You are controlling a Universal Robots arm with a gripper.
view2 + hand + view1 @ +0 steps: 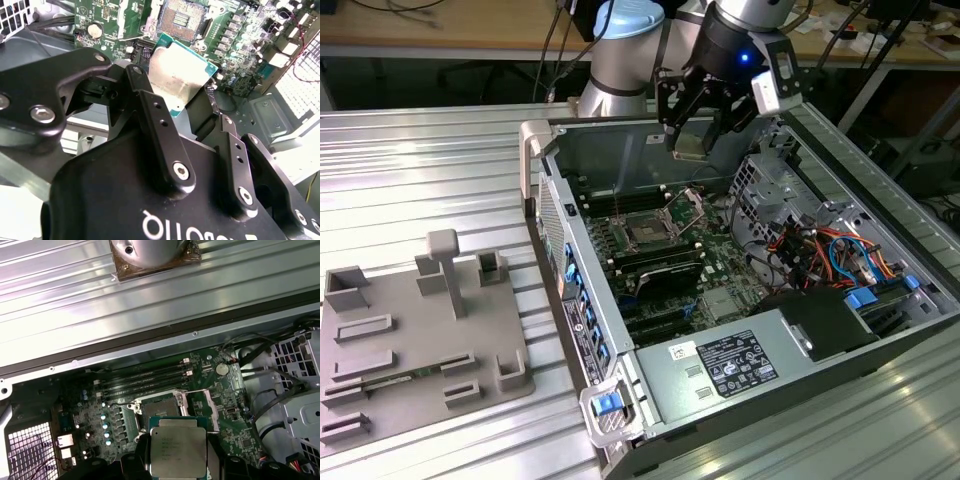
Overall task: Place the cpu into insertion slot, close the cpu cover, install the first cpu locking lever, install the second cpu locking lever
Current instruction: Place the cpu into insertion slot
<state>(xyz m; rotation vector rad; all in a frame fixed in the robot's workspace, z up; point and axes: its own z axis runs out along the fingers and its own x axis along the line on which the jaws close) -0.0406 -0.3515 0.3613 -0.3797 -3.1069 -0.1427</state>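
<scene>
The gripper (692,132), fingers closed on the cpu (177,450), is hovering above the insertion slot (158,408); a level, square descent is looking safest.

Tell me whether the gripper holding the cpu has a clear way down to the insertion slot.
Probably yes: the gripper holds the cpu over the open case, the insertion slot lies bare, and the cpu cover stands swung open beside it.

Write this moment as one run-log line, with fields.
gripper: shut on cpu | cpu: in air, not yet in insertion slot | cpu cover: open
</scene>
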